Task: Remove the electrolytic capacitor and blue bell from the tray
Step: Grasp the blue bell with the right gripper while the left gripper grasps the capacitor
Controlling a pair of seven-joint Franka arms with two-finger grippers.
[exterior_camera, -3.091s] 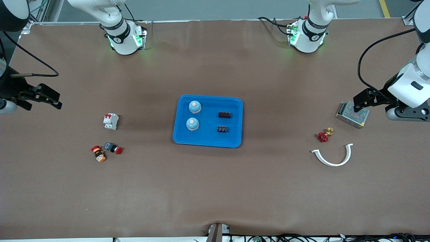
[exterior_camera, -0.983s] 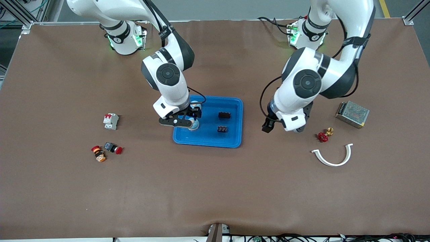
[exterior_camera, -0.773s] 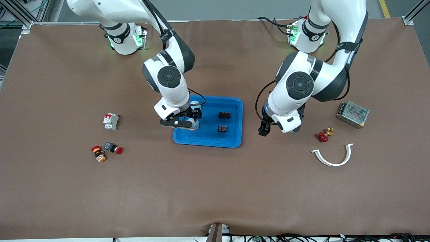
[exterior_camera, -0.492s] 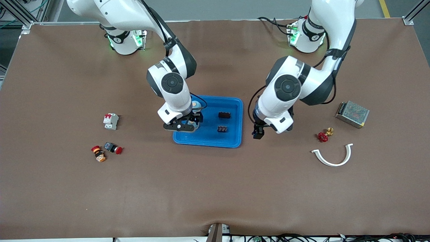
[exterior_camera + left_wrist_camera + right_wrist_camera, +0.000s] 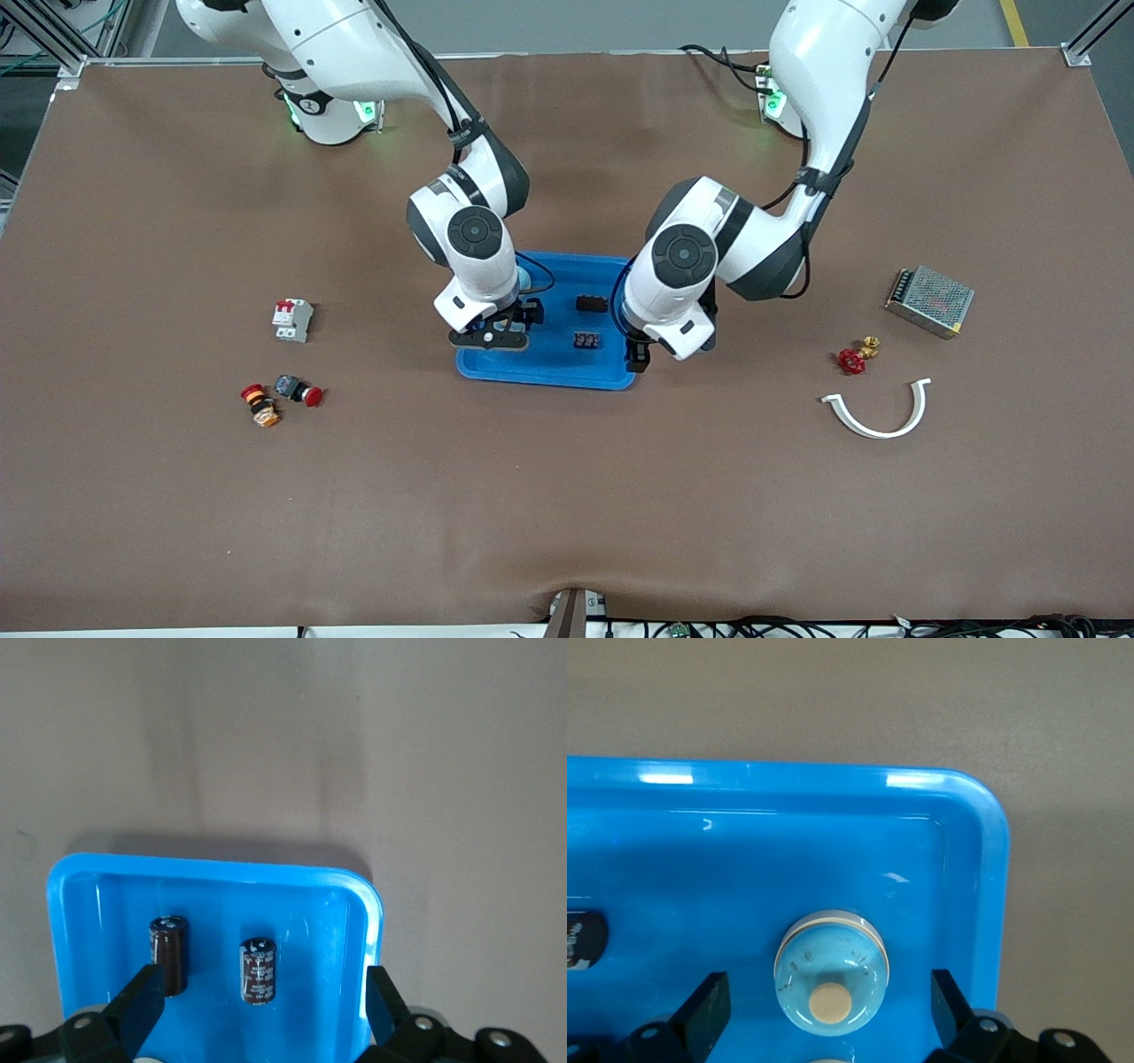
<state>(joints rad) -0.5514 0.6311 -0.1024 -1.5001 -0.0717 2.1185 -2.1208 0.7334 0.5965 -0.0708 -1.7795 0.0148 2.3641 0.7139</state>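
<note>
A blue tray (image 5: 551,367) lies mid-table. Two dark capacitors (image 5: 592,304) (image 5: 585,340) rest in its half toward the left arm's end. My left gripper (image 5: 635,356) hangs over the tray's edge beside them, open. In the left wrist view one capacitor (image 5: 258,970) lies just ahead of the gap of the left gripper (image 5: 263,1017), the other capacitor (image 5: 167,952) by one finger. My right gripper (image 5: 507,330) is over the bells, which its arm mostly hides. In the right wrist view a light-blue bell (image 5: 831,972) sits between the open fingers of the right gripper (image 5: 830,1010).
A white circuit breaker (image 5: 292,320) and red push buttons (image 5: 282,395) lie toward the right arm's end. A metal power supply (image 5: 929,300), a red valve (image 5: 854,357) and a white curved piece (image 5: 879,413) lie toward the left arm's end.
Both arms have swung in from the table's ends to the tray. Over the last second the left gripper moved toward the capacitors, and the right gripper shifted slightly over the bells.
</note>
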